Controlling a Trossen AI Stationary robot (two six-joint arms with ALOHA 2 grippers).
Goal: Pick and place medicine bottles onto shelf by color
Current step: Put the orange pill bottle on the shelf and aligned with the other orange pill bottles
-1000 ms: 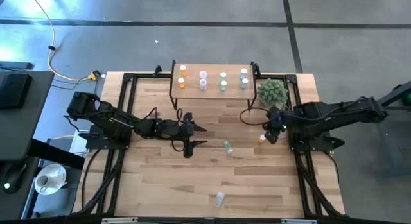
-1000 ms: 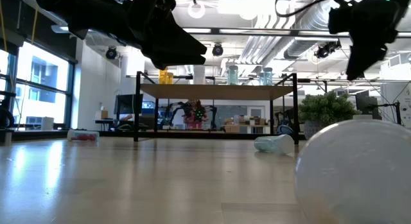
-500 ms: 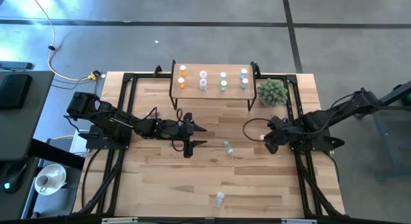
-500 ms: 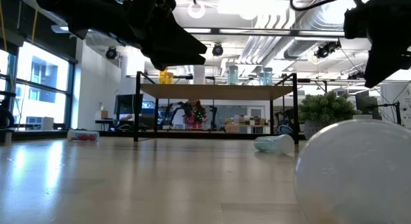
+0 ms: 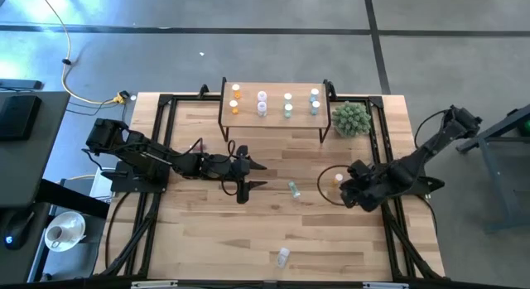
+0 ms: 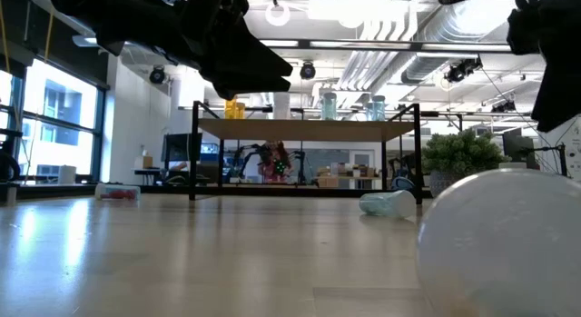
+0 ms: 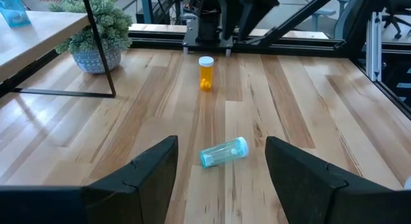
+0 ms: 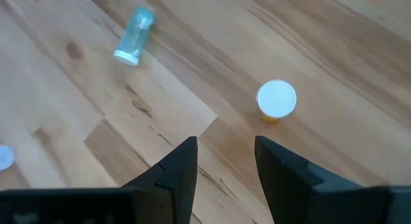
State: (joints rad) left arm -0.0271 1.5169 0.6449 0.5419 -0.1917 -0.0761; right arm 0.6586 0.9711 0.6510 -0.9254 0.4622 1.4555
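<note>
We're looking down on the worktop [image 5: 207,231], and the shelf [image 5: 273,117] sits at its far edge, a pale wood board on thin black legs. Eight tiny bottles stand on it in four pairs: orange [image 5: 235,99], pink [image 5: 262,102], green [image 5: 287,105] and blue [image 5: 315,101], each with a white cap.

Off the shelf, an orange bottle [image 5: 337,179] stands upright on the worktop just beside the right pincer [image 5: 351,195]. From the right wrist view we see its round white cap [image 8: 277,98] from above, orange showing beneath, and it sits apart from the pincer's two dark fingers [image 8: 180,166], which are spread with nothing between them.

A clear blue-tinted bottle [image 5: 293,188] lies on its side mid-worktop, between the two arms. In the left wrist view its cap end [image 7: 240,146] is raised slightly toward the orange bottle [image 7: 205,72] standing beyond it. The left pincer [image 5: 248,175] hangs just short of that lying bottle, fingers [image 7: 152,171] wide apart and holding nothing.

Nearer the front edge we spot another pale bottle [image 5: 283,257] on its side; its tint we cannot tell. A pink one [image 5: 199,146] lies beside the left arm. The spiky green plant [image 5: 351,118] sits by the shelf's right end.
</note>
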